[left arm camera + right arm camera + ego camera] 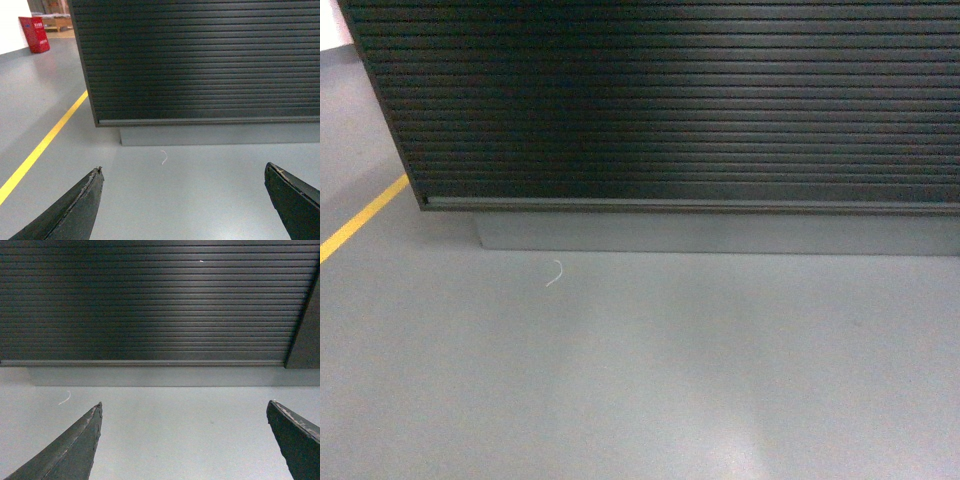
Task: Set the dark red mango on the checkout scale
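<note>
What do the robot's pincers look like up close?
Only the tips show. Each wrist view has two dark grey, almost black fingers tapering to blunt points, wedge-shaped, with worn, scuffed pale edges. No cables, markings or arm parts are visible, and the head view shows no arm at all.

Only fingers show of the robot. The left gripper [184, 200] has two dark grey, matte, wedge-shaped fingers [75, 210] tapering to blunt tips in the lower corners of its wrist frame, edges scuffed pale. The right gripper [185, 440] has matching dark grey tapered fingers [75, 450], similarly worn.
</note>
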`<state>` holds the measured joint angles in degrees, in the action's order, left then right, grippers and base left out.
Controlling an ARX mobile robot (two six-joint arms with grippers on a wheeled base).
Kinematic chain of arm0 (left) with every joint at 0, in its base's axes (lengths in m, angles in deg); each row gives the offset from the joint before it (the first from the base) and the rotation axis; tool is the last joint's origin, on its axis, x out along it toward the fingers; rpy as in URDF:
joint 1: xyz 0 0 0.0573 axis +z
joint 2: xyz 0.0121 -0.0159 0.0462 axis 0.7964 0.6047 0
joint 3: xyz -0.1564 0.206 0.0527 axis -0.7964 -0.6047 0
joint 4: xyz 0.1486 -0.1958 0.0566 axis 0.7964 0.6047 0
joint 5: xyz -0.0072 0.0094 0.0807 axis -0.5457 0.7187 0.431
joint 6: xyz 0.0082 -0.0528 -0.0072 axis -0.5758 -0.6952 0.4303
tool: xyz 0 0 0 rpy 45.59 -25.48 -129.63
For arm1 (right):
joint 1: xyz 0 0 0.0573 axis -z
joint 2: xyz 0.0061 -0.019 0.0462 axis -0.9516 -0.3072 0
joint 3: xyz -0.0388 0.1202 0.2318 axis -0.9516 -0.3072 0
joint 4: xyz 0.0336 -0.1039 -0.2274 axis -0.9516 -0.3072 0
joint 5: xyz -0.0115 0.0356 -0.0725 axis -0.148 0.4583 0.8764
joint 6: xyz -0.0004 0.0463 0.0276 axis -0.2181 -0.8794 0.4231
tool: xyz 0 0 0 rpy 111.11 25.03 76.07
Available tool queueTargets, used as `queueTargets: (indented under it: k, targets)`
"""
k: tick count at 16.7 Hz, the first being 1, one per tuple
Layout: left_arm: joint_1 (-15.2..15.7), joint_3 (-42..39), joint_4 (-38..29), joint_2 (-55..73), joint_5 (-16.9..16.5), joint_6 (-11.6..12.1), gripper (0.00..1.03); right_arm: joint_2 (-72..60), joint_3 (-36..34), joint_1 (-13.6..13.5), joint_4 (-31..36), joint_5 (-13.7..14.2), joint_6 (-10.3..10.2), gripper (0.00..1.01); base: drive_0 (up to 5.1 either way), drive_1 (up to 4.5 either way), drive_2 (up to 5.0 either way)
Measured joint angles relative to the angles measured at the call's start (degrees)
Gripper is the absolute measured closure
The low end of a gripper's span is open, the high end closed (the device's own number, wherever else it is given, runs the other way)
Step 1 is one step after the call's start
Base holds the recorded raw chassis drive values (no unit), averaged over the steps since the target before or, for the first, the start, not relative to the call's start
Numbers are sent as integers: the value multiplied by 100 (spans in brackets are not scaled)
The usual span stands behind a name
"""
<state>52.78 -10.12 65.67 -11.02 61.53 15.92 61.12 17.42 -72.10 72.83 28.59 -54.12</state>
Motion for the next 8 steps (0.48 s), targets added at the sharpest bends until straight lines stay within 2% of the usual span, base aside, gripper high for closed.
queueTargets:
  k: [8]
  targets:
    - [0,0,-7,0,-2,0,5,0,0,0,-7,-11,0,3,0,432,-431]
